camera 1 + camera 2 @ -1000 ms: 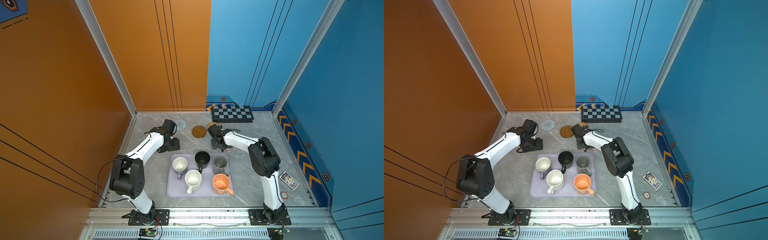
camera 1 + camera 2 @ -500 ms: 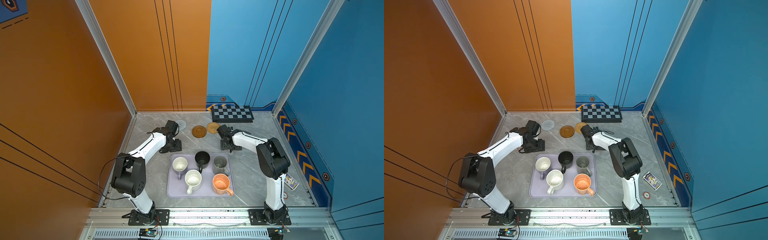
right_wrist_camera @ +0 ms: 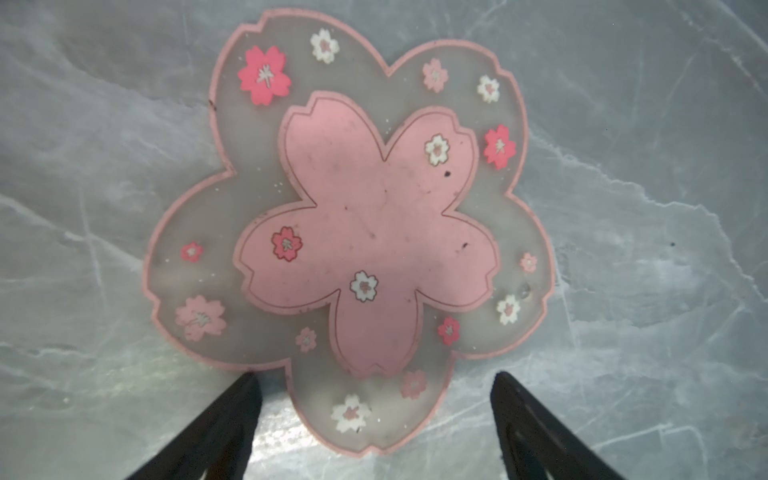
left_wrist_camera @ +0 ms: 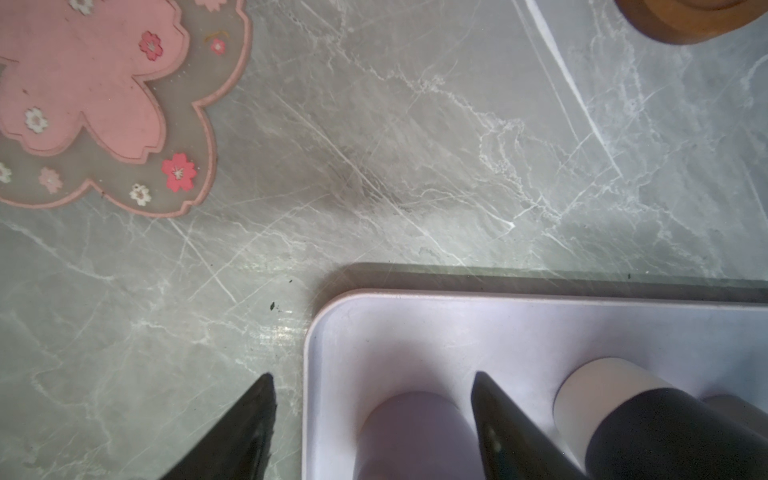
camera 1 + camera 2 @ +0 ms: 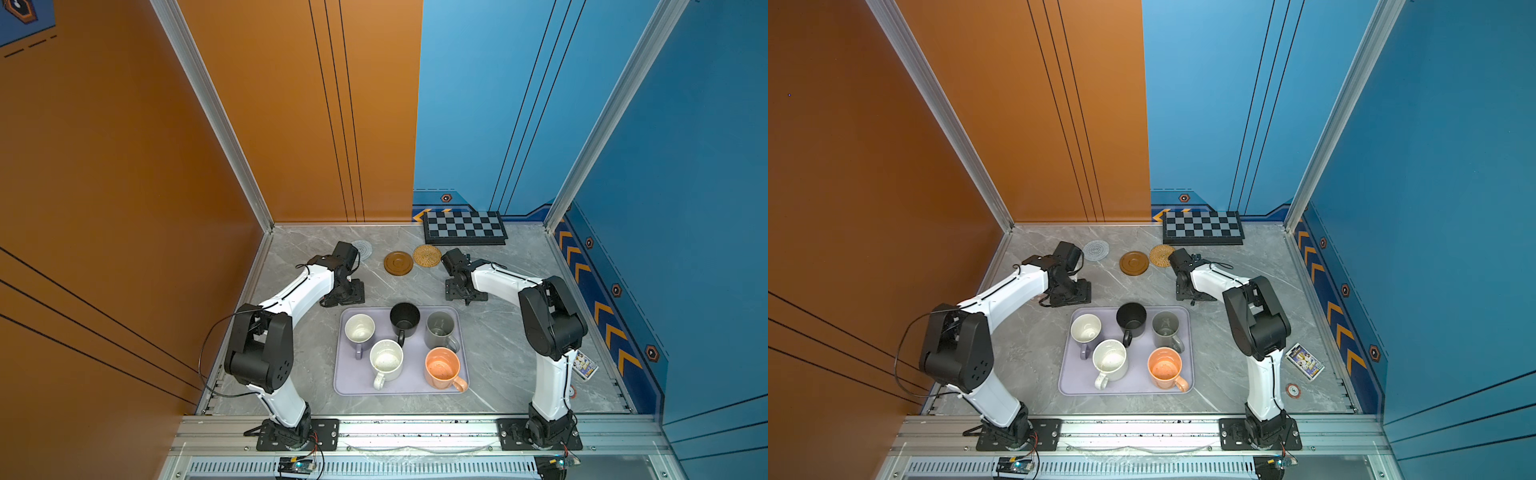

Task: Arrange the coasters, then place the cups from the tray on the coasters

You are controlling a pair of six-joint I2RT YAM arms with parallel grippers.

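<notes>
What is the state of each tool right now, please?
Left tool: open, holding nothing.
Right tool: open, holding nothing; a pink flower coaster lies flat under it.

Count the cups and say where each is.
5, all on the tray: lavender cup back left, black cup back middle, grey cup back right, white speckled cup front middle, orange cup front right. None seems hidden.

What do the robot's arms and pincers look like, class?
The left arm and right arm have white links with bulky black joints; a thin black cable loops off the left arm. The left pincer and right pincer each have two tapering black fingers.
</notes>
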